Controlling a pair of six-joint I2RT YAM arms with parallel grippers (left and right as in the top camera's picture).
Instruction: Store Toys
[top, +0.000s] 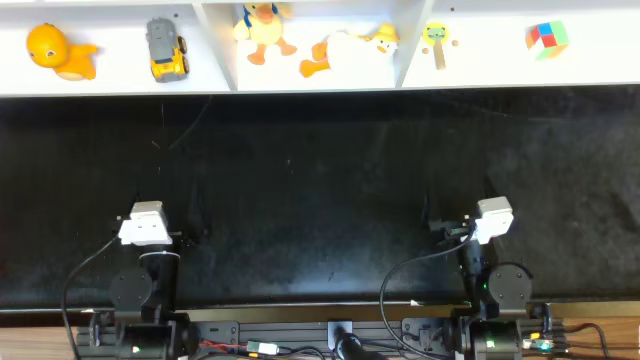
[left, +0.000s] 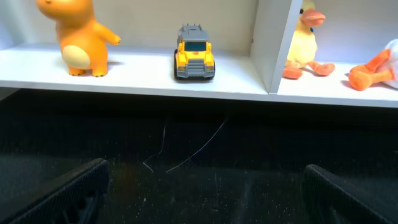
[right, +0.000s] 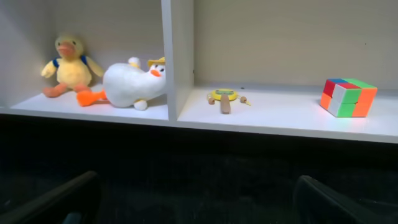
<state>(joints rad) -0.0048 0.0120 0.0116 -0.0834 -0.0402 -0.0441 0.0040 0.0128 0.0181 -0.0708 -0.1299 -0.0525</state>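
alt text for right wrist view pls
White shelf with two compartments behind a black tabletop: an upright yellow plush duck and a white plush duck lying down in one, a yellow rattle drum and a multicoloured puzzle cube in the other. Open right claw in foreground.

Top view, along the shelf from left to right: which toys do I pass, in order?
orange figure → yellow truck → yellow plush duck → white plush duck → small rattle drum → coloured cube
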